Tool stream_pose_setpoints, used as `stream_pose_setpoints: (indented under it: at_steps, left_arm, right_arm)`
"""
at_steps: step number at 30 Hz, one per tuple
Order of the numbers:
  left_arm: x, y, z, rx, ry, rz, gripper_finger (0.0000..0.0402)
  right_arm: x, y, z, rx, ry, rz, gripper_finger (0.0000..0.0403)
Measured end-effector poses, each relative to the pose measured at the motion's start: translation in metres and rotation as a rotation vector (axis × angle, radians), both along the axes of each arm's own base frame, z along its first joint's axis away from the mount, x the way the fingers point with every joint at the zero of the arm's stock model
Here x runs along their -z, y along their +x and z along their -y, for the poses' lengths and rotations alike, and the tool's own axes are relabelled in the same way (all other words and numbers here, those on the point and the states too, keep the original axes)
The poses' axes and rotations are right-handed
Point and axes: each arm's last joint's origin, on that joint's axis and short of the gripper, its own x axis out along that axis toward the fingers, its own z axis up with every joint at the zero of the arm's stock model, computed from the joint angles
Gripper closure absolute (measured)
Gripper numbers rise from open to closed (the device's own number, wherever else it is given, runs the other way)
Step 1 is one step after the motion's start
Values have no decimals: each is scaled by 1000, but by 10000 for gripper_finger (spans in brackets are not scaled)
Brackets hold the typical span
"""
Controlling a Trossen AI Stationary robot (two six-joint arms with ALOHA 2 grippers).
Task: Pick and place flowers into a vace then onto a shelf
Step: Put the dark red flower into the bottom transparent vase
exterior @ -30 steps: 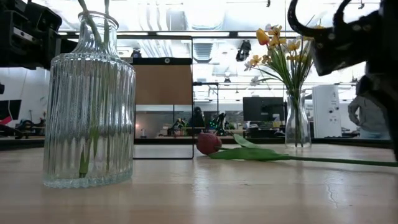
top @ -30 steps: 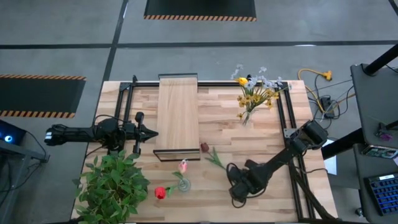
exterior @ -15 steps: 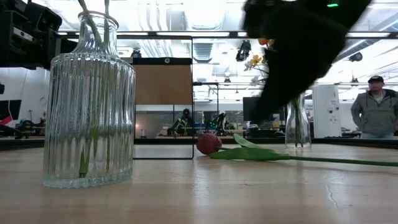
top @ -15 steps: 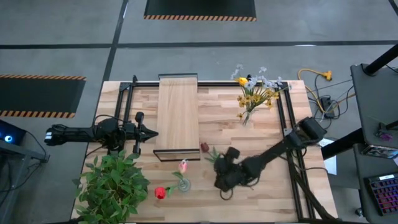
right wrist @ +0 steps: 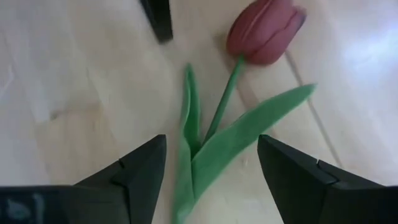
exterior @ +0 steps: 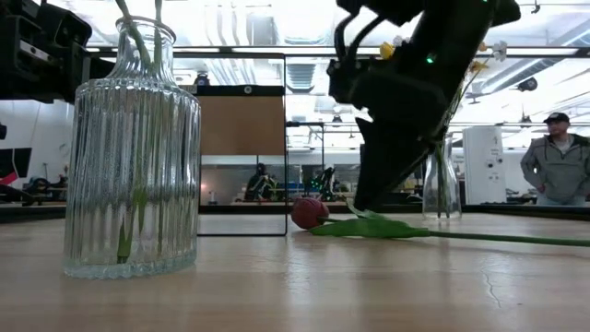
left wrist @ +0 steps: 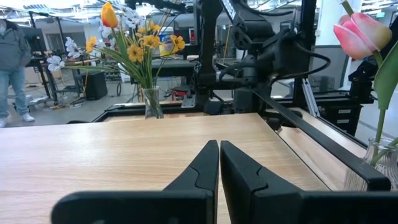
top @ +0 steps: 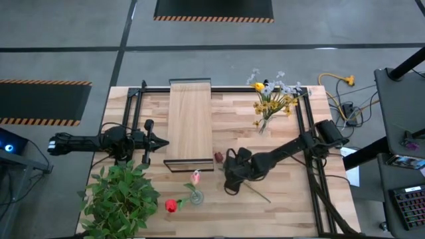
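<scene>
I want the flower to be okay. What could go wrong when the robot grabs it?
1. The right gripper, open, straddles the tulip's leaves, not just the stem; it might pinch only a leaf.
2. The tulip lies flat on the table, so the fingers may scrape wood.

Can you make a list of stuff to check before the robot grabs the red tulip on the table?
1. Right gripper open: ok, its fingers stand apart.
2. Right gripper lined up with the red tulip: ok, the stem and leaves lie between its fingers in the right wrist view.
3. Tulip free to lift: ok, it lies flat on the table with nothing on it.
4. Ribbed glass vase ready: ok, upright, with room left beside the two stems in it.
5. Left gripper out of the way: ok, shut, waiting left of the shelf.
6. Fingers low enough to grip: cannot tell.
</scene>
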Motion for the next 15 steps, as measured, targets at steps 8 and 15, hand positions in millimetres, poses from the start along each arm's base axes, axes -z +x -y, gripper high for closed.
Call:
stream_pose_setpoints:
  at_steps: [8,15]
  left_arm:
    - [0,0,0,0,0,0,402]
    - [0,0,0,0,0,0,402]
  right_arm:
    - [16,-9,1,-23,48,-20,172]
    - [29,-18,6,-18,52,-24,203]
